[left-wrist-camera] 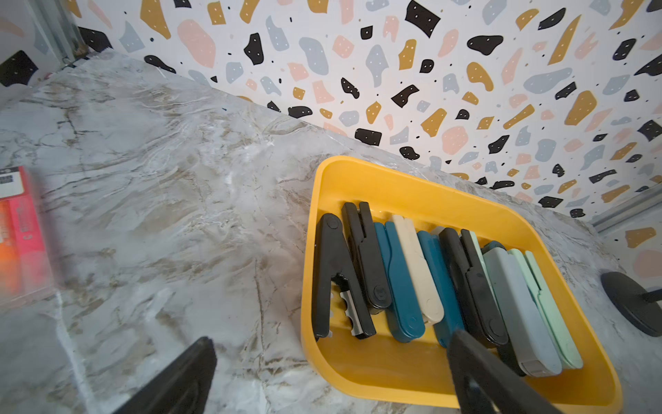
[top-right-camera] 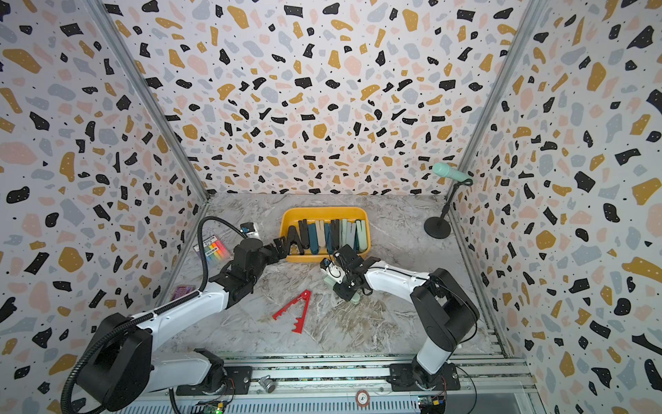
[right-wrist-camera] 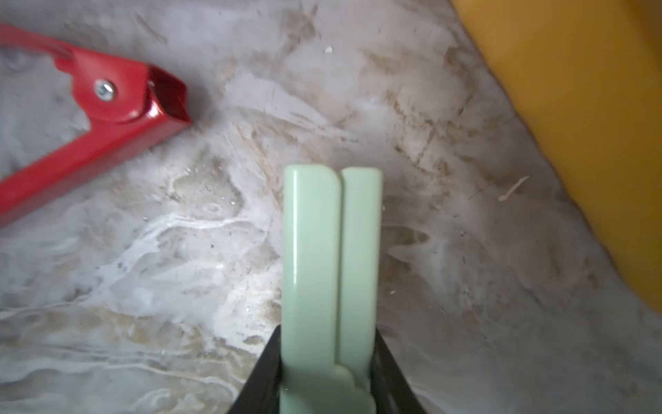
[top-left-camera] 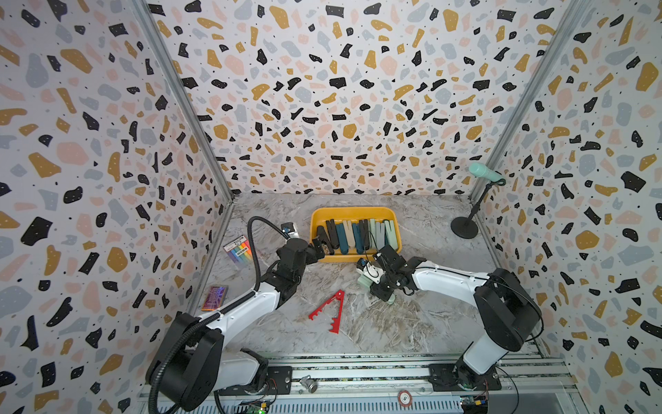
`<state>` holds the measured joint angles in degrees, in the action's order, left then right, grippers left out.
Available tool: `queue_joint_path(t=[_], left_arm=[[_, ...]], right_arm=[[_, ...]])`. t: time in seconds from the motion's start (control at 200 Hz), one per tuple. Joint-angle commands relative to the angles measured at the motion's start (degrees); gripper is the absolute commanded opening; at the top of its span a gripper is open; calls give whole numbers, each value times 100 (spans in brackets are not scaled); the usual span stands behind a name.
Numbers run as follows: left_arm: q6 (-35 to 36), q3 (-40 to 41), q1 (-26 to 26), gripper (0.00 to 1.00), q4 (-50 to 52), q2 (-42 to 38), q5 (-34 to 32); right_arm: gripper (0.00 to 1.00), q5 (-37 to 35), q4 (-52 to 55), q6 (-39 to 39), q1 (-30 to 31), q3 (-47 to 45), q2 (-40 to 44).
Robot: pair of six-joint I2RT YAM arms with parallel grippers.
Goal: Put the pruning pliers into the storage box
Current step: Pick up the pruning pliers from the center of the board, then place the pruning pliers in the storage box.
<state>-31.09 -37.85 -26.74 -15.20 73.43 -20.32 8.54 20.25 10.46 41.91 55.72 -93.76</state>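
The mustard-yellow storage box (top-left-camera: 353, 210) (top-right-camera: 324, 210) stands at the back middle of the marble table, with several pruning pliers (top-left-camera: 358, 234) (left-wrist-camera: 404, 279) lying side by side in it. A red notched pruning pliers (top-left-camera: 331, 310) (top-right-camera: 295, 312) (right-wrist-camera: 89, 125) lies spread on the table in front. My right gripper (top-left-camera: 379, 290) (right-wrist-camera: 327, 344) is shut on a folded mint green pruning pliers (right-wrist-camera: 329, 251), low over the table just in front of the box (right-wrist-camera: 591, 107). My left gripper (top-left-camera: 320, 249) (left-wrist-camera: 329, 355) is open and holds nothing, held up in the air by the box's left end.
A rainbow-striped packet (top-left-camera: 238, 251) and a purple card (top-left-camera: 215, 297) lie along the left wall. A mint microphone (top-left-camera: 485, 173) on a black round-based stand (top-left-camera: 464, 227) stands at the back right. Patterned walls close in three sides.
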Motion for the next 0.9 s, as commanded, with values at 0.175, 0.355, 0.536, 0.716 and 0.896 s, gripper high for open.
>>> queue_joint_path(t=[0.175,0.355,0.536,0.716,0.896], left_arm=[[165,125,20,100,44,-429,-603],[174,192,20,99,44,-518,-707],[191,203,20,99,44,-561,-705],[217,258,20,99,189,-593,-719],[204,235,16,99,157,-613,-598]], right_arm=[[0,971,-463,-964,18,621,546],[0,896,-1041,-1805,-54,963,506],[0,140,-1156,-2987,-268,1700,36],[0,-118,-1662,-3768,-438,2042,-424],[0,-702,-1904,-4329,-439,2350,-851]])
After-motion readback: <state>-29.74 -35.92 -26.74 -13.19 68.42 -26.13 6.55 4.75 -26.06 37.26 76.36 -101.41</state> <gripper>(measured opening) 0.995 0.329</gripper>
